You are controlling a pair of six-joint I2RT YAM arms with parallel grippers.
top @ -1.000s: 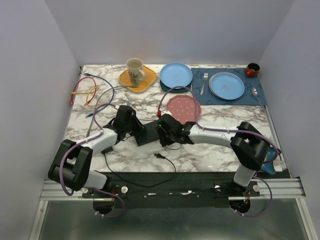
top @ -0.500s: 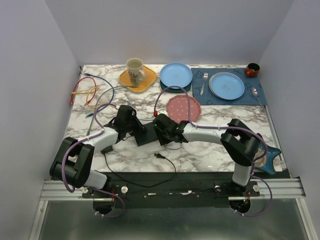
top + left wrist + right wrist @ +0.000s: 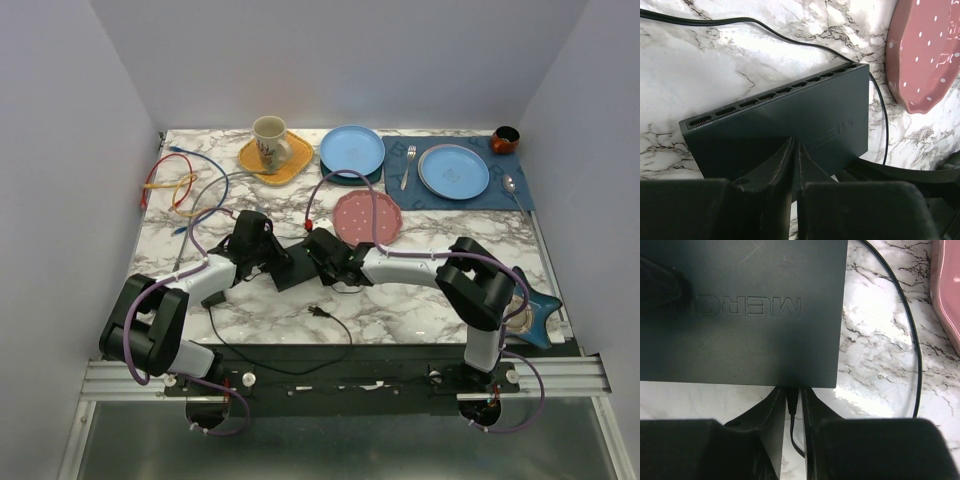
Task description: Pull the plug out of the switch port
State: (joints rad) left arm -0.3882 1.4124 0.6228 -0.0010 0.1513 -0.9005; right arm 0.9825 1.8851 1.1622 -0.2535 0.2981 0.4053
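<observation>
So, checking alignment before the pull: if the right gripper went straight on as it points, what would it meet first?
The switch: its edge seems to lie just ahead of the right gripper, with the black plug between the jaws.

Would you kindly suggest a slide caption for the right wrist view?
Right gripper straddling the plug at the switch edge; pink plate nearby.

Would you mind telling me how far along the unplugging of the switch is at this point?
Done: the left gripper, shut, presses its tips on top of the switch to steady it, and the right gripper is placed at the switch's edge. In hand: its jaws look closed on the plug. Left: the plug is still seated in its port, so the pull itself has not begun.
</observation>
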